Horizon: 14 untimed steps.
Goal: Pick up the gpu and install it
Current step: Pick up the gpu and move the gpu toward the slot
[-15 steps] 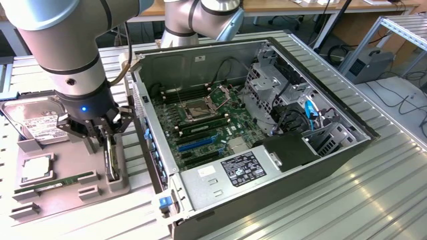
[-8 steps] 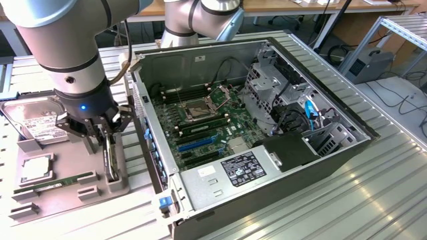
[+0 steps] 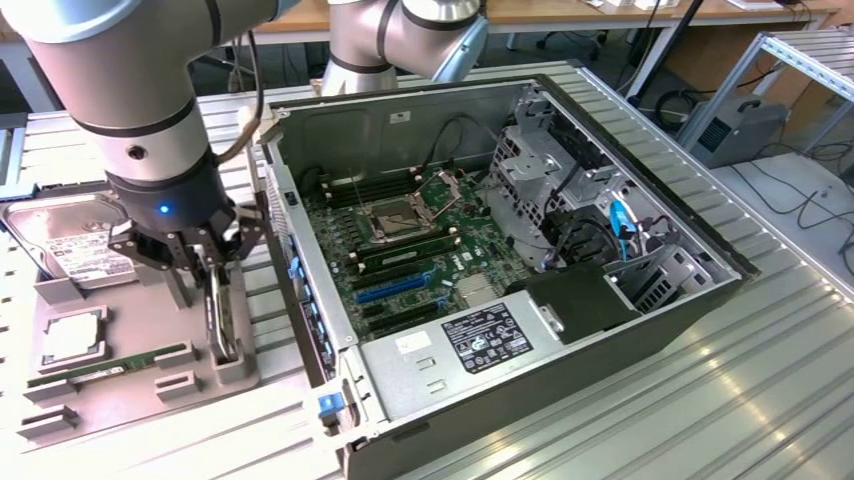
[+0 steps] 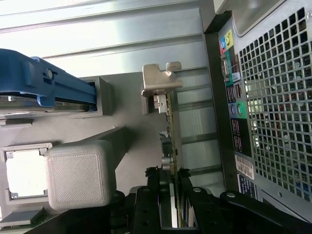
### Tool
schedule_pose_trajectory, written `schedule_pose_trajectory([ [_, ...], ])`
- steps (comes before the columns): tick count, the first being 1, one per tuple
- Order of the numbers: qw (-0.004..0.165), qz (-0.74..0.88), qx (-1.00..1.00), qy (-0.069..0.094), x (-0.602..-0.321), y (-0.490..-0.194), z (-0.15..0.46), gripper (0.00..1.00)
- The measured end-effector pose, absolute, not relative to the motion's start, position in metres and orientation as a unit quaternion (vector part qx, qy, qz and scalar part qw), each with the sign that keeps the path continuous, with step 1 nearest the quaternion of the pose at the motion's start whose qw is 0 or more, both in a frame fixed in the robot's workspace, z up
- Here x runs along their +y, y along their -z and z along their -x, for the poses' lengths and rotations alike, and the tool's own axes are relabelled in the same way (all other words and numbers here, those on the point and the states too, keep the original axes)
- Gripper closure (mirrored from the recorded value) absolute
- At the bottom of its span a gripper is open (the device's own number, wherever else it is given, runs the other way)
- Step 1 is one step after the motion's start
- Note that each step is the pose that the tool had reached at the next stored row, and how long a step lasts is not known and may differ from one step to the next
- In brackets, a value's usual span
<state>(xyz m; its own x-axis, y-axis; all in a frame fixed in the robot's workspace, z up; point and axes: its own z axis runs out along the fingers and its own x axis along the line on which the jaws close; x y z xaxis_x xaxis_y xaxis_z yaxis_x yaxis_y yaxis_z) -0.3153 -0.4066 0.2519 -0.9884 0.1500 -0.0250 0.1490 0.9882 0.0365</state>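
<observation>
- Gripper (image 3: pixel 203 268) (image 4: pixel 170 176) is clamped on the gpu (image 4: pixel 172 131), one finger on each face, so the card's straight below the wrist with no offset.
- gpu stands on edge in the grey holder (image 3: pixel 240 365), long axis running alongside the case wall, metal bracket (image 4: pixel 158 80) at the far end.
- Open PC case (image 3: pixel 534 385) sits just beside it, on the exterior view's right.

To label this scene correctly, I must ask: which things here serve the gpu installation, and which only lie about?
For the job: gpu; tool, closed on it; open PC case.
Lying about: hard drive; CPU; RAM stick.
</observation>
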Motion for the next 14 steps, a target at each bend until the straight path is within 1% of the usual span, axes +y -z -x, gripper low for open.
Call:
schedule_pose_trajectory([
  [14,0.014,-0.075,0.997,-0.017,-0.407,-0.267,0.315,0.72],
])
